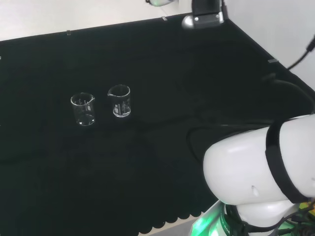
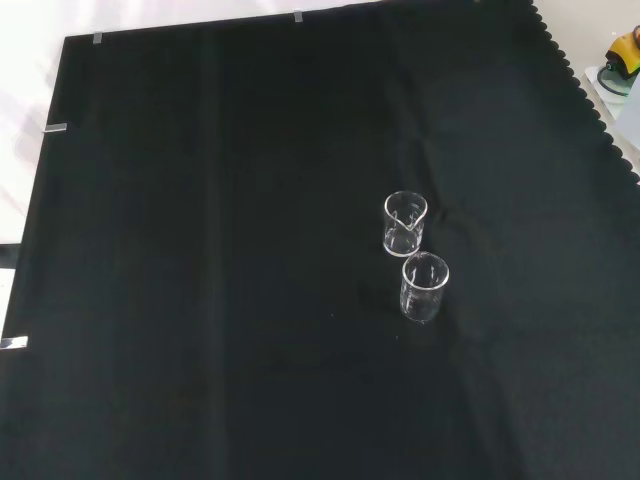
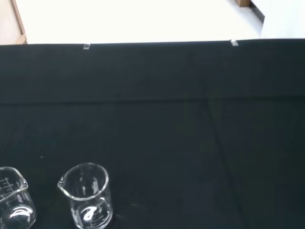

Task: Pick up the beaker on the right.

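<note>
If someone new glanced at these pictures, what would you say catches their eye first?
Two small clear glass beakers stand upright, close together but apart, on the black cloth. In the head view the left beaker and the right beaker sit side by side left of centre; in the front view they stand one behind the other. The arm's big white link bulks at the head view's lower right.

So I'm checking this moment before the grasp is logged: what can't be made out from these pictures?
- Printed scale marks on both beakers: too small to read in the head view, on the left beaker and the right beaker.
- One beaker in the wrist view is cut off by the picture's edge; the other beaker shows almost whole.
- Whether either beaker holds liquid: clear glass against the black cloth gives no sure sign.
</note>
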Available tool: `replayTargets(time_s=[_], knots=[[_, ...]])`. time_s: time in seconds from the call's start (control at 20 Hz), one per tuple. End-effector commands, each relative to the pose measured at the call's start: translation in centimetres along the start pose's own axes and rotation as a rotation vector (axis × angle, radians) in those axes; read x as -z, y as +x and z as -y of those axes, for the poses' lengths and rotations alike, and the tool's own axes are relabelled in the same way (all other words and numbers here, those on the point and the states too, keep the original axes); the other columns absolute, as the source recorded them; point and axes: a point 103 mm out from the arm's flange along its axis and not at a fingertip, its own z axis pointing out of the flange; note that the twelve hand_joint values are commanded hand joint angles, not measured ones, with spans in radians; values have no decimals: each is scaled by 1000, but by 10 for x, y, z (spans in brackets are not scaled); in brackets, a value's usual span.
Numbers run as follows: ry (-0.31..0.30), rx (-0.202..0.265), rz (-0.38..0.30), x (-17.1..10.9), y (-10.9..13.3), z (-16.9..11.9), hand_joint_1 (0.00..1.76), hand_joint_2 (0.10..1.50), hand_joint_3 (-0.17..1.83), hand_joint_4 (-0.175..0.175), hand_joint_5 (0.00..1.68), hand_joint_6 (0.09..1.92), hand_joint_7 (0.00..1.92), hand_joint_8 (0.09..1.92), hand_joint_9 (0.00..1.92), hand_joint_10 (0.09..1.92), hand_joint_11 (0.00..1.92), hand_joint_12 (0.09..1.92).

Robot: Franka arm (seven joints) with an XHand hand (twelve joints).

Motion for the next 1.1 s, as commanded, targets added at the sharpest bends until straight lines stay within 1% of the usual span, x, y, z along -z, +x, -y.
replayTargets(time_s=[0.05, 0.1, 0.15, 0.2, 0.25, 0.3, 0.35, 0.4, 0.45, 0.5, 0.55, 0.6, 0.7, 1.05, 1.1], knots=[[13, 23, -26, -20, 33, -41, 166, 1030, 797, -16, 100, 87, 26, 361, 29, 621, 0, 740], [18, 20, -25, -24, 30, -46, 167, 1030, 798, -16, 100, 87, 26, 362, 29, 622, 0, 740], [26, 66, 105, -29, 51, -50, 169, 1029, 798, -16, 99, 87, 26, 362, 29, 622, 0, 740], [28, 54, 94, -32, 54, -53, 170, 1028, 798, -16, 99, 87, 26, 363, 29, 622, 0, 741], [6, 37, 119, -37, 39, -59, 171, 1027, 799, -16, 99, 87, 26, 363, 29, 622, 0, 741], [18, 30, 80, -39, 38, -61, 172, 1027, 799, -16, 99, 87, 26, 364, 30, 622, 0, 741], [43, 17, -46, -45, 2, -67, 173, 1026, 800, -16, 99, 87, 26, 364, 30, 623, 0, 742], [49, 17, -48, -49, 1, -69, 174, 1026, 800, -16, 99, 87, 25, 364, 31, 623, 0, 742], [56, 5, -52, -55, 2, -72, 175, 1025, 800, -16, 98, 87, 25, 365, 32, 623, 0, 743], [65, 11, -63, -58, 1, -74, 176, 1025, 801, -16, 98, 87, 25, 365, 32, 624, 0, 744], [77, 22, -38, -64, 0, -76, 179, 1023, 802, -16, 98, 87, 25, 367, 34, 625, 0, 746], [83, 6, -36, -70, -5, -78, 181, 1022, 802, -16, 98, 87, 25, 368, 35, 626, 0, 747], [92, -2, -53, -78, -9, -80, 185, 1020, 803, -16, 98, 87, 25, 369, 36, 626, 0, 749], [114, 4, -91, -94, -16, -84, 193, 1016, 806, -17, 97, 87, 25, 373, 39, 628, 0, 753], [115, 8, -101, -96, -20, -85, 194, 1015, 806, -17, 97, 87, 25, 373, 39, 629, 0, 753]])
